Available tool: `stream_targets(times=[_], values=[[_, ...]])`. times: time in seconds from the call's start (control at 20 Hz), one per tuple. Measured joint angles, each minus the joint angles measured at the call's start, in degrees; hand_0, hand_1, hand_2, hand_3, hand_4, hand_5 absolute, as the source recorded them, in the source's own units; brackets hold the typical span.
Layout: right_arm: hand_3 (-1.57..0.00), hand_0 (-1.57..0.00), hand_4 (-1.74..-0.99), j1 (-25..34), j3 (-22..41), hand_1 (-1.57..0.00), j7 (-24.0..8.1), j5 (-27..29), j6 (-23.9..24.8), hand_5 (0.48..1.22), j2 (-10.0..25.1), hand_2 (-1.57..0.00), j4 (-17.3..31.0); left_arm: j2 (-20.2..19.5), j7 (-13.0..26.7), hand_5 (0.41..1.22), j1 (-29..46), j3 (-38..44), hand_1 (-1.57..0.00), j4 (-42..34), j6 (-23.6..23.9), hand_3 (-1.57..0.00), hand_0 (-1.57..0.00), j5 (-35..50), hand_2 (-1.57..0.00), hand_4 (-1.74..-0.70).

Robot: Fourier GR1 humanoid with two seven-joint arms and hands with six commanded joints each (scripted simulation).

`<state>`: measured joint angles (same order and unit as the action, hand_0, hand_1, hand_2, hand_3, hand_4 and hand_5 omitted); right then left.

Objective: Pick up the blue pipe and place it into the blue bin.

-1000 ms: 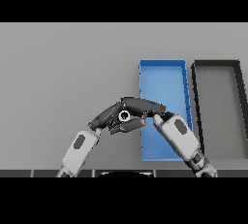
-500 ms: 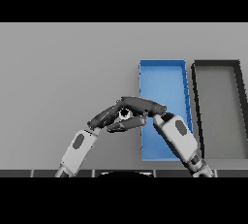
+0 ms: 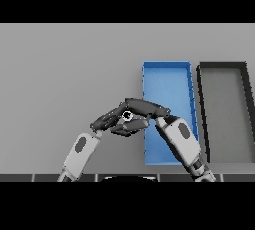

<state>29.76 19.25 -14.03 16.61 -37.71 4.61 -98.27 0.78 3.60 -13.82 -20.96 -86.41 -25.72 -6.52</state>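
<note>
The blue bin (image 3: 168,77) lies on the grey table right of centre, long side running away from me. Both dark hands meet just off its near left edge. My left hand (image 3: 106,120) comes in from the lower left, its fingers stretched up and to the right. My right hand (image 3: 145,107) reaches in from the lower right across the bin's left wall, its fingers straight and lying over the left fingertips. Between the two hands shows a small pale ring (image 3: 127,116). I cannot make out a blue pipe; the hands hide whatever lies under them.
A black bin (image 3: 224,72) of about the same size stands directly right of the blue one. My right forearm (image 3: 180,142) lies over the near part of the blue bin. Bare grey table stretches to the left and back.
Both hands stay nearly where they were. The pale ring between them sits a little higher than a second ago.
</note>
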Motion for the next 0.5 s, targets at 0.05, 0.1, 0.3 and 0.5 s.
stream_targets(times=[0.05,0.1,0.3,0.5], values=[[-1.57,-1.57,-1.497,0.1,-0.6,-1.57,0.1,0.4,0.1,1.22,-0.2,-1.57,-0.3,0.1,0.6,0.544,-0.3,0.1,-0.03,0.4,0.2,-0.02,-0.03,-0.1,-0.03,-0.97],[-1.57,-1.57,-1.497,0.1,-0.7,-1.57,-0.3,0.9,0.6,1.221,-0.7,-1.57,-0.9,0.1,1.3,0.531,-0.3,0.3,-0.02,0.1,0.3,-0.02,-0.03,0.2,-0.02,-0.97],[-1.57,-1.57,-1.494,5.6,-4.9,-1.57,-8.6,9.0,2.3,1.221,-1.7,-1.57,-0.5,-0.2,1.3,0.493,-0.9,0.3,-0.01,1.4,0.8,-0.01,-0.01,-0.1,-0.01,-0.97],[-1.57,-1.57,-1.496,12.6,-9.8,-1.57,-14.8,20.9,8.5,1.221,0.0,-1.57,-1.7,0.0,2.1,0.475,-0.1,-0.3,0.0,0.4,1.3,0.0,0.0,-0.6,0.0,-0.96]])
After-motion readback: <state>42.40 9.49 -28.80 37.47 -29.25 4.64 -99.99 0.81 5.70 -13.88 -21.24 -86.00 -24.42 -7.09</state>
